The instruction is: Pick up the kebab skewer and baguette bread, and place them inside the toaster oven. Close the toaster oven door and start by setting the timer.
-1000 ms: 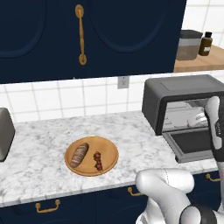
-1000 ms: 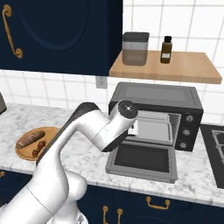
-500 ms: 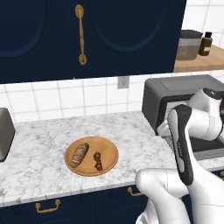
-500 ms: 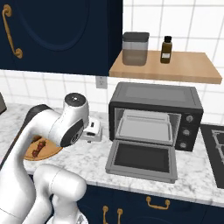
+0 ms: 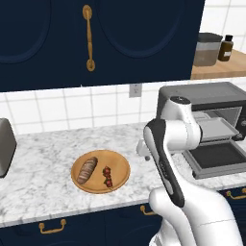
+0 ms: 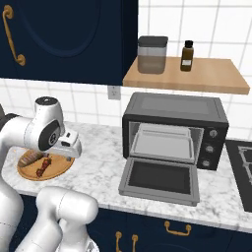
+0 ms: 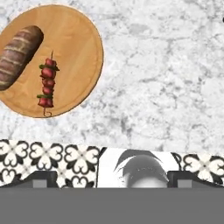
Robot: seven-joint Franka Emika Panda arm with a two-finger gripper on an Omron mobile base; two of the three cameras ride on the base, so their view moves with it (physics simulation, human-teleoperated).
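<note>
The kebab skewer (image 7: 47,83) and the baguette bread (image 7: 19,54) lie side by side on a round wooden plate (image 7: 78,48), at the upper left of the hand view. My gripper (image 7: 112,179) hovers over bare marble counter to the right of the plate, open, with nothing between its fingertips (image 7: 41,177). From the left base view the skewer (image 5: 108,176) and loaf (image 5: 87,169) sit left of my hand (image 5: 142,150). The toaster oven (image 6: 174,123) stands to the right with its door (image 6: 160,179) folded down flat and a metal tray (image 6: 162,142) inside.
A light grey toaster (image 5: 5,146) stands at the counter's left end. A wooden shelf (image 6: 197,76) above the oven carries a jar (image 6: 152,54) and a bottle (image 6: 186,55). A stovetop (image 6: 241,167) lies right of the oven. Dark cabinets hang overhead.
The arm has swung left, away from the oven front toward the plate. The gripper has stayed open and the food has not moved.
</note>
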